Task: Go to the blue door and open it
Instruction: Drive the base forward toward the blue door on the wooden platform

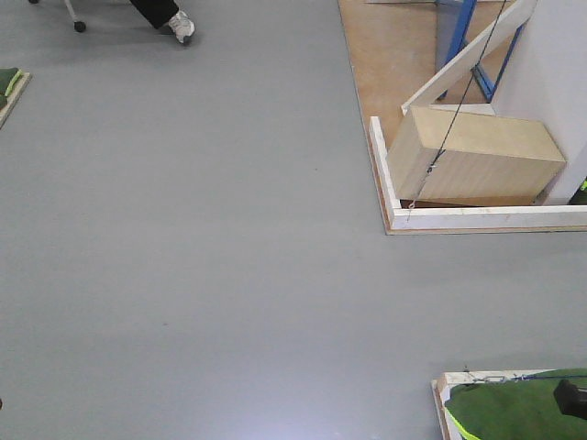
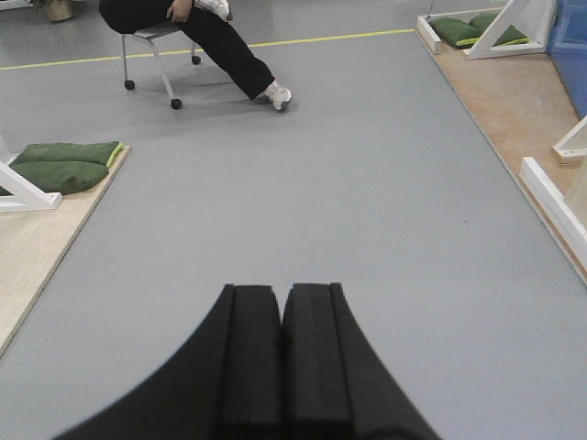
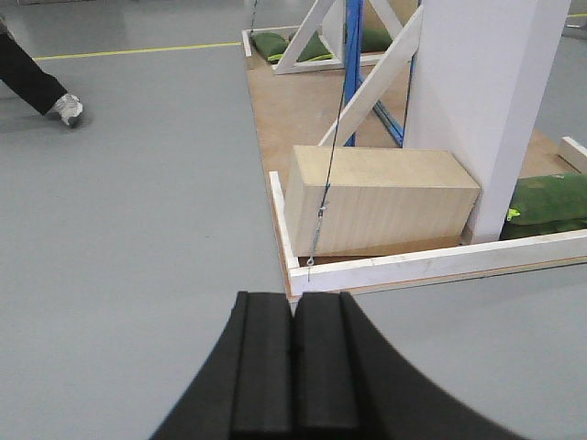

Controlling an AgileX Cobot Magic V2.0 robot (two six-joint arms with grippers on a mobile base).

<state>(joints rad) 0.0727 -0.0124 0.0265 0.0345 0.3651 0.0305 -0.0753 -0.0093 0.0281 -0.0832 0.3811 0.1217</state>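
Across the grey floor [image 1: 183, 229], the blue door [image 3: 354, 46] stands upright, edge-on, at the plywood platform's [image 3: 293, 110] far side. It lies ahead and right of the nearer right fingers [image 3: 266, 367], beyond a wooden box [image 3: 385, 197]. These and the left fingers [image 2: 252, 367] are pressed together, empty.

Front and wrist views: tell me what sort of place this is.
Probably an indoor robot test hall, not a home: a wide grey floor with a yellow line across it, a plywood platform edged in white timber, and green sandbags beside a white brace.
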